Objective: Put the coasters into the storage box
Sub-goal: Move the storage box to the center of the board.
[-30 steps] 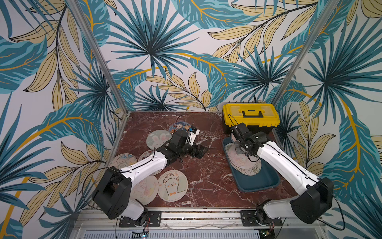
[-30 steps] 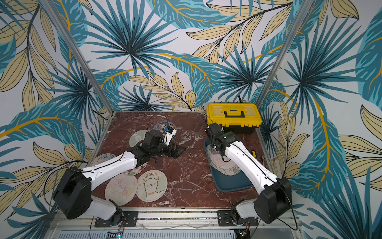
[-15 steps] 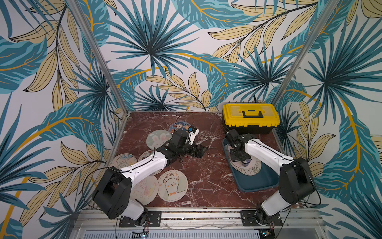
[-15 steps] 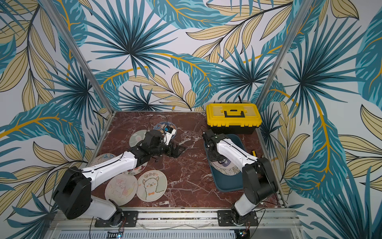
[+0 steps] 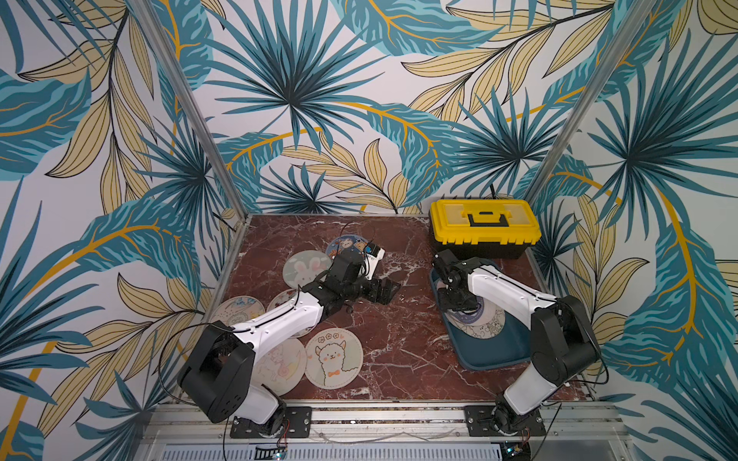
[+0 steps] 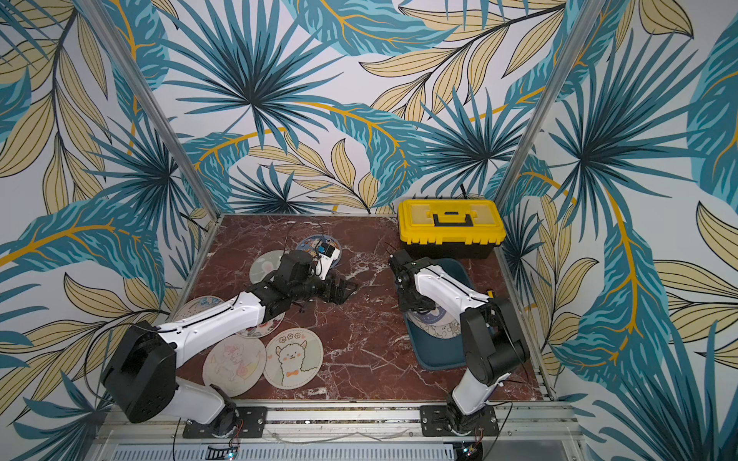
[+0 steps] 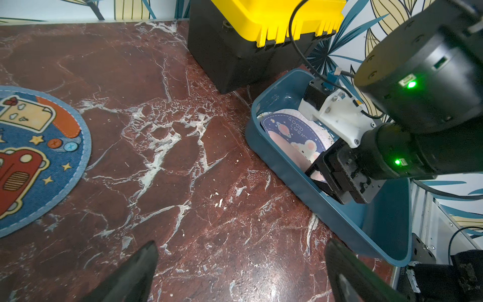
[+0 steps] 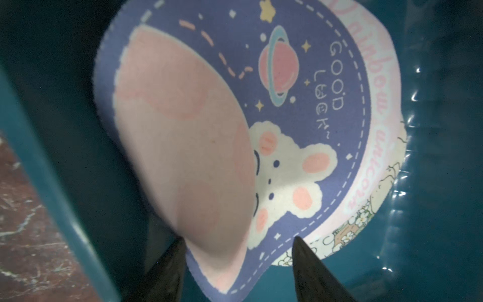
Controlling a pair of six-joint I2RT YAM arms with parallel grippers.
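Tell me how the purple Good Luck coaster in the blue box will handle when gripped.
Likely floppy: the purple coaster bulges up in a fold by the right gripper instead of lying flat. Probably light, since its edge looks very thin. Its cloth-like weave suggests decent grip, not slipperiness.

Yellow-lidded black toolbox (image 5: 484, 229) at the far right corner of the red-brown marble tabletop (image 5: 399, 339), leaf-patterned walls (image 5: 299, 99) around
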